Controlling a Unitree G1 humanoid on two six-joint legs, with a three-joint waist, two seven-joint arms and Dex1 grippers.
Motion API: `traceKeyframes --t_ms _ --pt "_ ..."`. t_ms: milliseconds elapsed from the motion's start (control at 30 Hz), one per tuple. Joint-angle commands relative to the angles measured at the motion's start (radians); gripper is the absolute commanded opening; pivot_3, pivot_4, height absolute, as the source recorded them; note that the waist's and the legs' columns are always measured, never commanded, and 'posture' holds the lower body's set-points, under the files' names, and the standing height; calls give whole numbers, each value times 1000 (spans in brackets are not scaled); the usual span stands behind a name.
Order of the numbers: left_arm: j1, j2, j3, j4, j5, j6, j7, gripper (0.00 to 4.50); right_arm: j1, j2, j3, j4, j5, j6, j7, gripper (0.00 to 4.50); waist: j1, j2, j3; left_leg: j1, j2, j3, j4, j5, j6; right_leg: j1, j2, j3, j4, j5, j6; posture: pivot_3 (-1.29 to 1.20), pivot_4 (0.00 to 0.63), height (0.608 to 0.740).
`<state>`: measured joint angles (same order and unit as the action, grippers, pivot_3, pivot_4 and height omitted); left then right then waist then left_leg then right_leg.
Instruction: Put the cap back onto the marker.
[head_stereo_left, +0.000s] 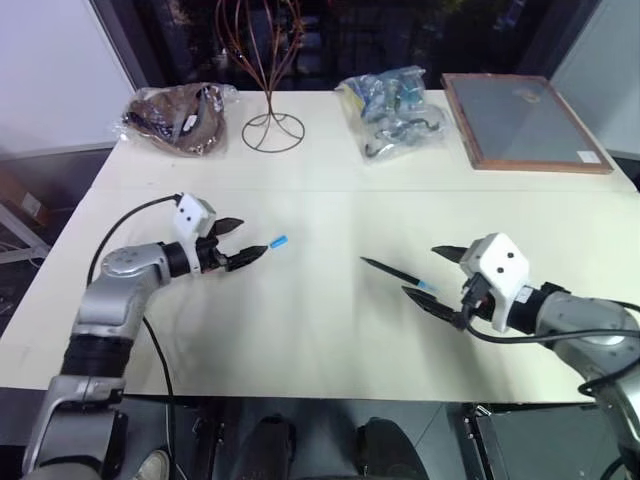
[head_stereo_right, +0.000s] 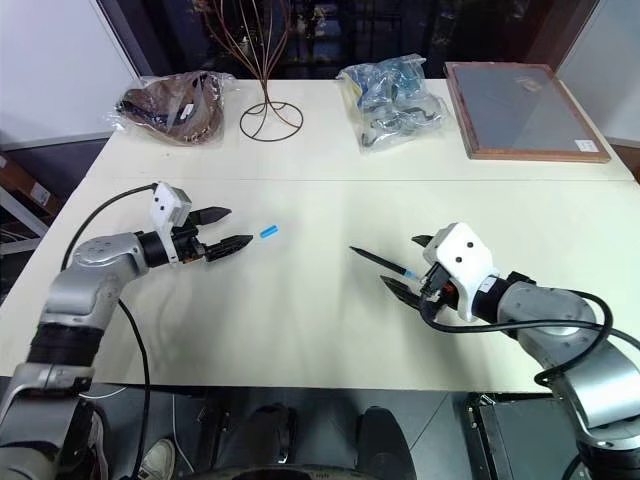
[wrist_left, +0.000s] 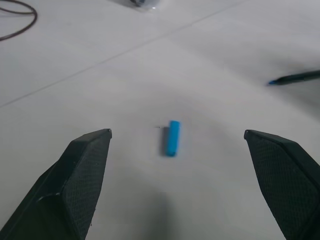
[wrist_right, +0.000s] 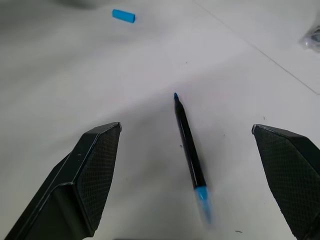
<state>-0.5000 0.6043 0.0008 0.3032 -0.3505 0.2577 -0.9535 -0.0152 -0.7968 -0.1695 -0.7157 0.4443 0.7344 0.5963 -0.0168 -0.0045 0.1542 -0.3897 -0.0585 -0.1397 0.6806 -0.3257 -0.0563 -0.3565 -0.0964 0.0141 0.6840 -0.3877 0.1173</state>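
Cap (wrist_left: 172, 138): tiny, light, hard, smooth, likely to roll; best pinched across its sides. Flat on the counter (head_stereo_left: 320, 330), just ahead of left gripper (head_stereo_left: 243, 243), jaws spread. Marker (wrist_right: 189, 150): thin, stiff, best gripped mid-barrel; before right gripper (head_stereo_left: 430, 277), jaws spread.

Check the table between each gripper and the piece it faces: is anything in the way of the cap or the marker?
Nothing visible is. The left gripper, fingers open, faces the cap across bare table. The right gripper, also open, has the marker lying between its fingers. The stretch of table between cap and marker is bare too.
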Motion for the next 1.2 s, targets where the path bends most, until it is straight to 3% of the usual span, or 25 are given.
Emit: traceKeyframes --t_ms 33,400,1200 --pt "-73 -11 -30 180 82 -162 -57 4459 4 31 -2 -67 -9 1 -49 4368 0 0 0 0 0 0 0 0 0 0 0 0 0 0 0 0 150 740" --pt "-258 -115 -64 611 227 -491 -82 4459 39 76 10 -137 -13 45 -125 4368 -2 0 0 0 -2 -1 1 0 0 0 0 -2 3 0 1 0 150 740" --pt "-322 -205 -48 752 289 -575 -81 4459 28 66 10 -146 -8 68 -131 4368 6 -1 -1 0 -3 -4 3 0 0 1 -1 -2 5 1 1 0 150 740"
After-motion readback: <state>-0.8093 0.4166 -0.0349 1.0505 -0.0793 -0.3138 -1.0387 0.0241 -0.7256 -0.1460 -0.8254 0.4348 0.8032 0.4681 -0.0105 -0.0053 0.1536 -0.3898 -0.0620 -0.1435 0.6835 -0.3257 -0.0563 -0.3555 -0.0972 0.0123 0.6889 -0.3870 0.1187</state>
